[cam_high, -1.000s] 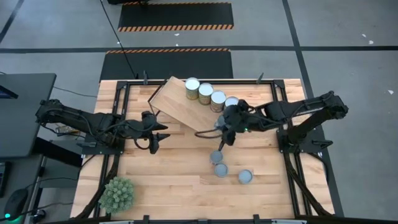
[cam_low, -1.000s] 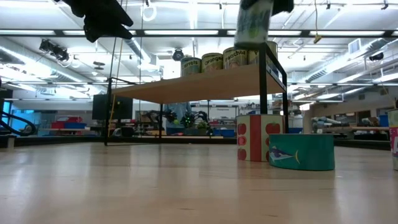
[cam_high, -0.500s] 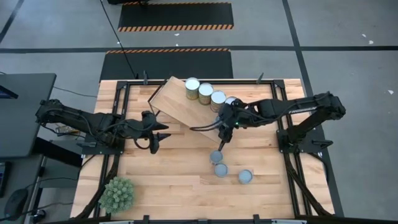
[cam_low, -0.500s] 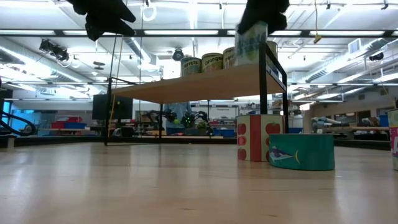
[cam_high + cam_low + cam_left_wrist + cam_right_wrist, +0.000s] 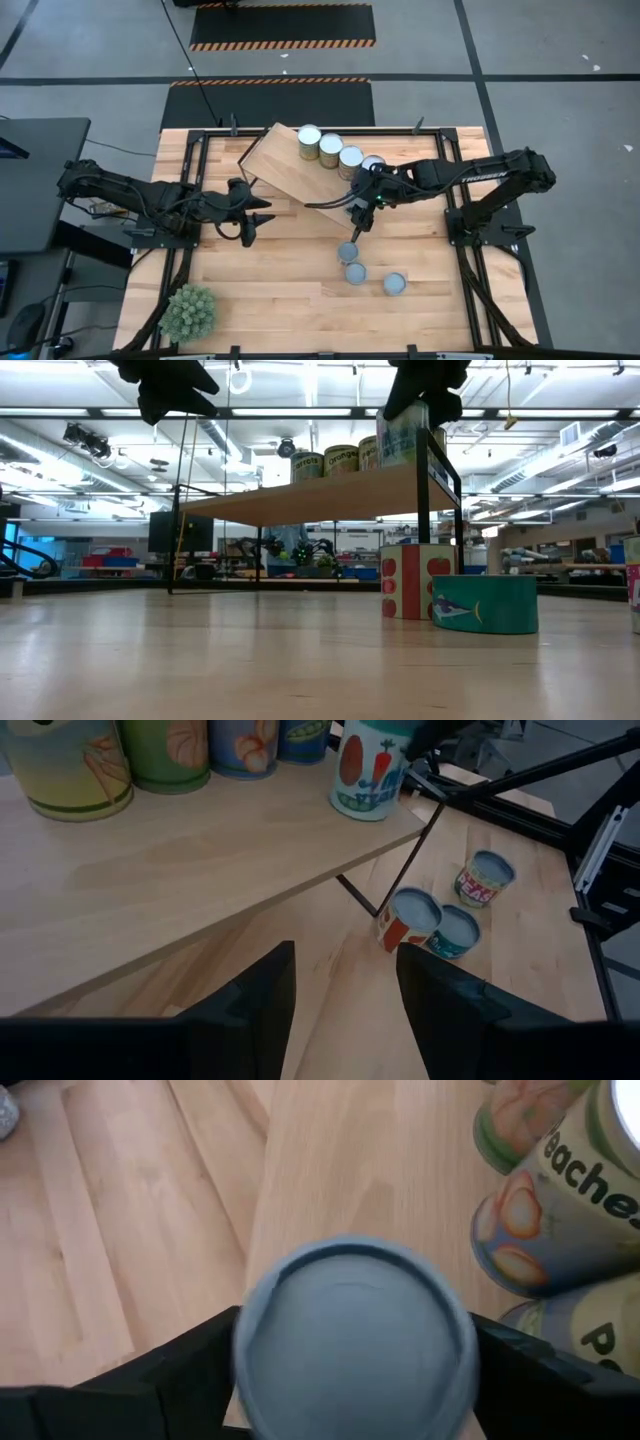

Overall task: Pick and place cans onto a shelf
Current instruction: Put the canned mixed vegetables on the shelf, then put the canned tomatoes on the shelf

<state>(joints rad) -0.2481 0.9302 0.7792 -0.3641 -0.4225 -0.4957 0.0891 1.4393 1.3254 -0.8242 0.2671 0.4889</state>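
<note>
- Starting with the biggest thing, the table (image 5: 270, 290): a light plank top inside a black frame, with both arms reaching in toward the middle.
- The shelf (image 5: 285, 165) is next, a pale wood board on thin black legs, sitting skewed near the table's far edge. In the low view its top (image 5: 330, 495) stands well above the tabletop.
- The right arm comes in from the right side, and the right gripper (image 5: 362, 190) is over the shelf's near-right corner, opening around a can (image 5: 368, 775) with veggie pictures on the label. From the left wrist view the can looks to be resting right at the shelf's corner; can't fully tell if it's touching down. The right wrist view looks straight down on its blue-grey lid (image 5: 355, 1340) between the dark fingers (image 5: 150, 1380).
- The left arm waits over the table's left half, with the left gripper (image 5: 250, 215) spread apart and holding nothing, close beside the shelf.
- A spiky green plant ball (image 5: 189, 311) sits at the near-left corner of the table.
- A row of four cans (image 5: 330, 150) lines the shelf's far edge, touching or nearly so.
- Three more cans (image 5: 360, 270) are down on the table just past the shelf's corner; two are close together, and the third (image 5: 395, 284) is a bit apart.
</note>
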